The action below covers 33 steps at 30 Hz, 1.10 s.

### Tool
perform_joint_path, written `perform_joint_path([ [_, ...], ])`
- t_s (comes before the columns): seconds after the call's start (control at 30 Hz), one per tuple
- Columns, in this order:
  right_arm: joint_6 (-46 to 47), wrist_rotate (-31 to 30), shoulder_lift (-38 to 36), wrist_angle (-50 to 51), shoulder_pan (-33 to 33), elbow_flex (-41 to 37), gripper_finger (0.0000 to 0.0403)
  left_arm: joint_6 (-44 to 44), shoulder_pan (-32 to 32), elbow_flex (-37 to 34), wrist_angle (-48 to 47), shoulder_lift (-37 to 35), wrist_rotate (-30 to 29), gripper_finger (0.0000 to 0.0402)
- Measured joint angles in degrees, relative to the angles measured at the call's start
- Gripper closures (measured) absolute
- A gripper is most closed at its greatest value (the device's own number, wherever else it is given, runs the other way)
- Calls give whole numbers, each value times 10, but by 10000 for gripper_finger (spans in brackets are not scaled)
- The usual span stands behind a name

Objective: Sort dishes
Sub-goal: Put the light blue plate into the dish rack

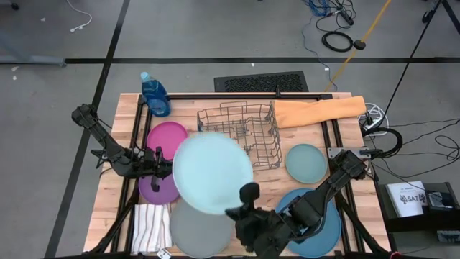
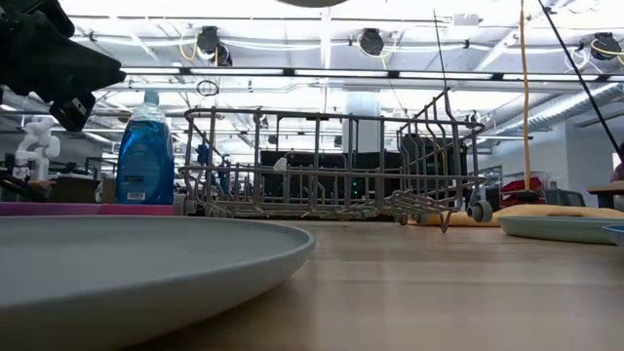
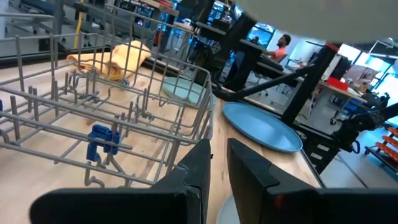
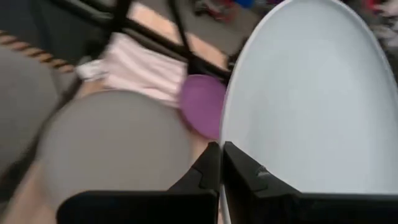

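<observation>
My right gripper (image 1: 246, 193) is shut on the large light blue plate (image 1: 212, 173), held high over the table's middle. Flat on the table lie the grey plate (image 1: 201, 230) at the near edge, the dark blue plate (image 1: 320, 219) under my right arm, and the pale teal plate (image 1: 305, 162). The magenta plate (image 1: 167, 137) and the purple plate (image 1: 158, 190) lie at the left. My left gripper (image 1: 170, 167) hovers level between those two, its fingers a narrow gap apart around nothing (image 3: 219, 165). My right gripper pinches the light blue plate's rim (image 4: 222, 140) between its two fingers, at the part of the rim nearest the table's near right. The fingers slant in from the near right, pointing a little downward. The plate is lifted clear, its face turned mostly upward.
The wire dish rack (image 1: 241, 133) stands at the far middle, with an orange cloth (image 1: 320, 109) to its right and a blue soap bottle (image 1: 154, 93) at the far left. A striped white cloth (image 1: 151, 226) lies at the near left beside the grey plate.
</observation>
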State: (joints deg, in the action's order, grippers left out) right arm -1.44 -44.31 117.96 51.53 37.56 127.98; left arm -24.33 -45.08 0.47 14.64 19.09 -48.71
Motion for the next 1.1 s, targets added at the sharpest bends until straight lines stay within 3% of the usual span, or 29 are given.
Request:
perform_joint_path([
  [0.13,17,-45,-1,-17,-29,0,402,13,0,0,7,0,0,347],
  [0.3,12,-51,-1,-95,-71,0,403,23,0,0,16,0,0,347],
  [0.67,-35,59,-1,-319,-156,-9,403,24,0,0,17,0,0,347],
  [0.87,-31,156,-1,-503,-193,-76,403,28,0,0,17,0,0,347],
  [1.1,30,157,-1,-642,-232,-185,403,28,0,0,16,0,0,347],
])
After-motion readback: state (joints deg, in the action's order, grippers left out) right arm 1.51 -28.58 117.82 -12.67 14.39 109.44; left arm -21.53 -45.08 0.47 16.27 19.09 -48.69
